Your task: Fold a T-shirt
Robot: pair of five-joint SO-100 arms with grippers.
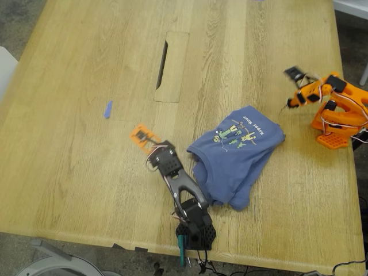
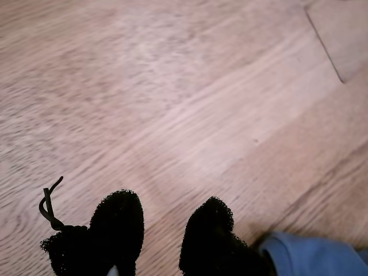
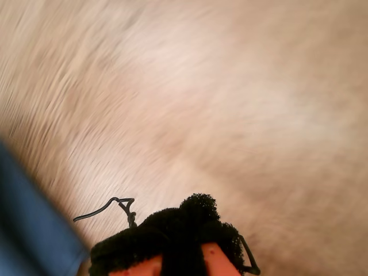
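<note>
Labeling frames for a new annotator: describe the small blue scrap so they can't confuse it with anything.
On the wooden table, look toward the exterior view's left, well clear of the T-shirt. The blue scrap lies alone on bare wood, left of the long slot. It is a tiny flat strip, unlike the large rumpled printed shirt.

The table (image 1: 86,144) is pale wood with a matt, visibly grained top. The T-shirt (image 1: 241,152) is soft matt cloth, rumpled, with a flat printed figure. My first gripper (image 2: 164,230) has fuzzy black padded fingertips (image 2: 118,224); my second gripper (image 3: 184,230) shows the same rough black padding over smooth orange plastic
</note>
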